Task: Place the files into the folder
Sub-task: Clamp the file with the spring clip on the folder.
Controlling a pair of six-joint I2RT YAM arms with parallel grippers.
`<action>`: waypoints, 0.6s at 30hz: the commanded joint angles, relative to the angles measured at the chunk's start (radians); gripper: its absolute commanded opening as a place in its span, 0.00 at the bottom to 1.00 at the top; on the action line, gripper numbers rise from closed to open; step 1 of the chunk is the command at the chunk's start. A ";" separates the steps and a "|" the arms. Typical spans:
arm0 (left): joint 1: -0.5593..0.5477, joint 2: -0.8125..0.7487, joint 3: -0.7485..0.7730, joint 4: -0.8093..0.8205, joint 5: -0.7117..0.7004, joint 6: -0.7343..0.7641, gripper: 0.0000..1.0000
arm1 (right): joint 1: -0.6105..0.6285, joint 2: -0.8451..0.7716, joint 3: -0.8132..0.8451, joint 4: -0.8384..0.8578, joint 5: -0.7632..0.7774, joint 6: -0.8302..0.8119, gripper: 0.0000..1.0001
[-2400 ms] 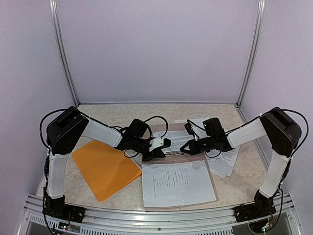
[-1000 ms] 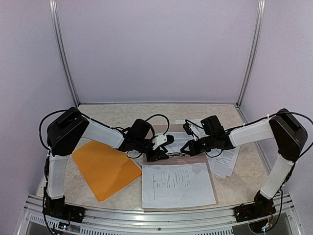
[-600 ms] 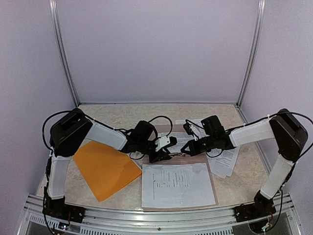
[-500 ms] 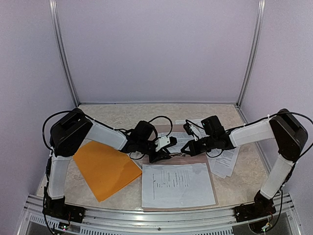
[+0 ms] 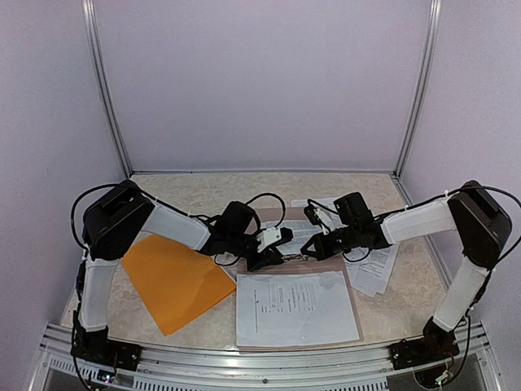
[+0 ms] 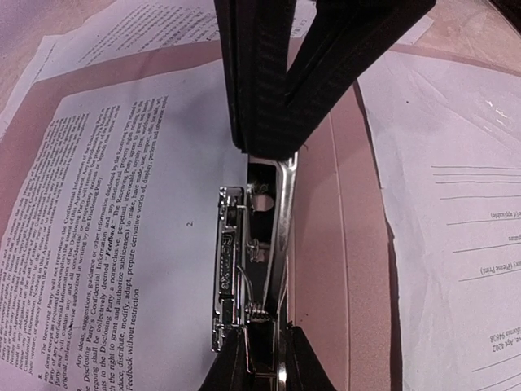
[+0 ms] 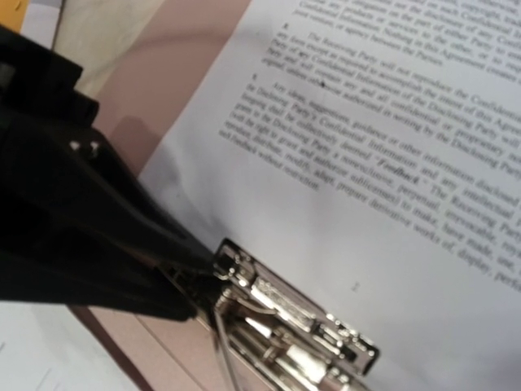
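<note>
My left end effector (image 6: 264,151) pinches the metal clip (image 6: 244,261) pinning thin, floppy files (image 6: 106,204) to the brown folder mid-surface, my right end effector (image 5: 308,248) clenched at its other end, so freed sheets want an edge grip.

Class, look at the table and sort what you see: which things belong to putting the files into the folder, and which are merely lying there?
Belong to the job: printed white files; brown folder under some sheets; its metal clip, where both grippers meet; left gripper; right gripper.
Merely there: orange folder; the marbled table.
</note>
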 commanded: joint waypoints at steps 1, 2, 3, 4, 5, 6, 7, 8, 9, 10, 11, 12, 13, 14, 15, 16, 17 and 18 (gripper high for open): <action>0.019 0.017 -0.040 -0.116 0.023 0.047 0.13 | -0.017 0.064 -0.005 -0.124 0.055 -0.045 0.00; 0.020 0.017 -0.039 -0.126 0.030 0.055 0.13 | -0.021 0.071 -0.003 -0.124 0.056 -0.050 0.00; 0.021 0.018 -0.038 -0.134 0.037 0.063 0.13 | -0.024 0.078 -0.003 -0.123 0.058 -0.054 0.00; 0.022 0.018 -0.038 -0.138 0.044 0.069 0.13 | -0.030 0.086 -0.003 -0.121 0.058 -0.058 0.00; 0.023 0.018 -0.038 -0.142 0.049 0.072 0.13 | -0.035 0.097 -0.002 -0.119 0.056 -0.061 0.00; 0.024 0.017 -0.038 -0.147 0.058 0.078 0.13 | -0.039 0.108 -0.002 -0.117 0.055 -0.063 0.00; 0.025 0.017 -0.039 -0.151 0.067 0.082 0.13 | -0.045 0.121 -0.001 -0.115 0.058 -0.066 0.00; 0.027 0.015 -0.039 -0.153 0.074 0.088 0.13 | -0.049 0.133 0.000 -0.115 0.059 -0.068 0.00; 0.028 0.013 -0.041 -0.156 0.082 0.092 0.13 | -0.051 0.144 0.001 -0.114 0.059 -0.071 0.00; 0.028 0.011 -0.043 -0.156 0.090 0.097 0.13 | -0.054 0.154 0.001 -0.110 0.061 -0.073 0.00; 0.028 0.011 -0.044 -0.157 0.094 0.101 0.13 | -0.056 0.164 0.003 -0.109 0.061 -0.073 0.00; 0.028 0.010 -0.045 -0.160 0.099 0.106 0.13 | -0.058 0.174 0.004 -0.106 0.060 -0.074 0.00; 0.028 0.009 -0.046 -0.163 0.104 0.110 0.13 | -0.061 0.189 0.005 -0.104 0.060 -0.076 0.00; 0.029 0.009 -0.047 -0.165 0.108 0.114 0.13 | -0.064 0.199 0.007 -0.104 0.060 -0.078 0.00; 0.028 0.008 -0.046 -0.167 0.112 0.118 0.13 | -0.065 0.208 0.008 -0.101 0.060 -0.080 0.00; 0.028 0.008 -0.046 -0.170 0.116 0.122 0.13 | -0.068 0.216 0.006 -0.099 0.061 -0.082 0.00; 0.028 0.006 -0.047 -0.173 0.119 0.125 0.13 | -0.071 0.226 0.006 -0.097 0.061 -0.083 0.00; 0.028 0.006 -0.046 -0.178 0.125 0.132 0.13 | -0.074 0.235 0.005 -0.094 0.062 -0.088 0.00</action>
